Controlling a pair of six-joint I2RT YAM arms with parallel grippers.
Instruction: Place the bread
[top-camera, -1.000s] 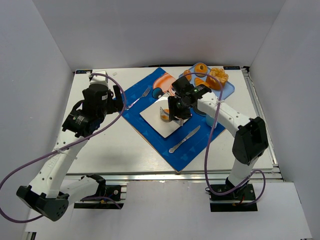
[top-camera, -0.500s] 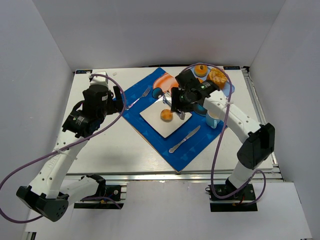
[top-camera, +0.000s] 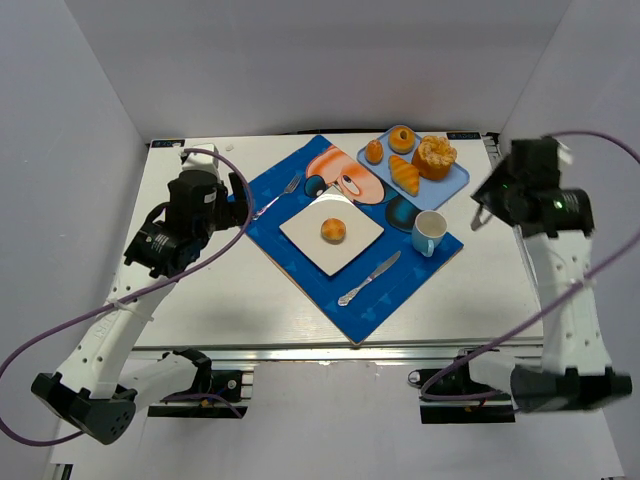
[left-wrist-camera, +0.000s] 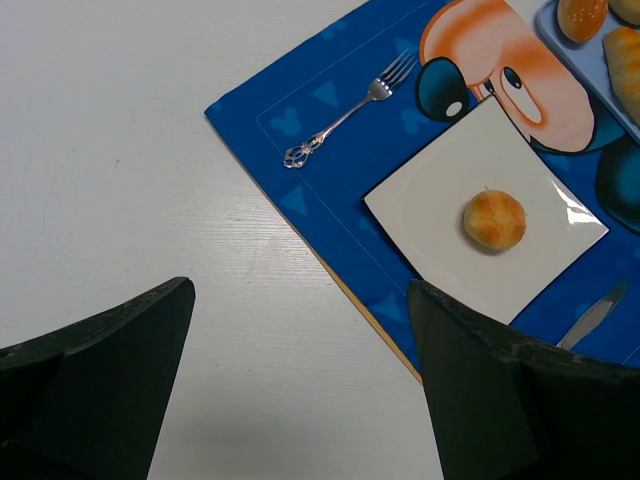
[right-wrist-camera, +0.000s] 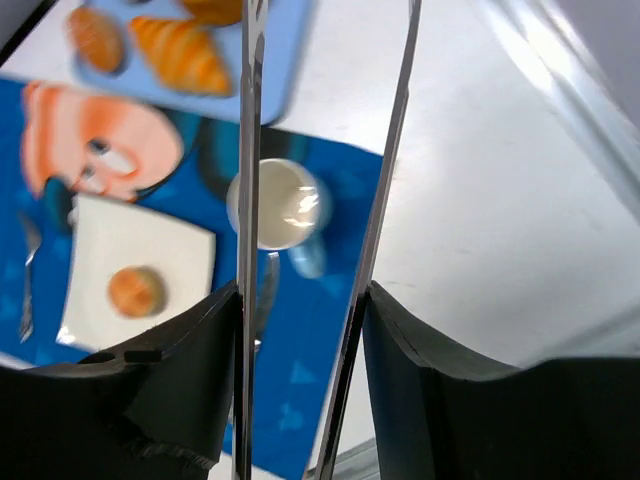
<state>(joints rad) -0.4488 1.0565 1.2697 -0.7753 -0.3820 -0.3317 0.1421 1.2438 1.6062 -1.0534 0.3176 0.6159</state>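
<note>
The bread, a small round golden bun, lies in the middle of the white square plate on the blue placemat; it also shows in the left wrist view and the right wrist view. My right gripper is raised at the far right, well away from the plate. Its jaws press on a pair of metal tongs, whose blades stand apart with nothing between them. My left gripper hangs open over bare table left of the placemat.
A light-blue tray at the back right carries a croissant and other pastries. A mug stands right of the plate, a knife lies in front and a fork to its left. White walls enclose the table.
The right arm let the bread down onto the plate, then rose and swung far to the right, off the placemat. The left arm has stayed put.
</note>
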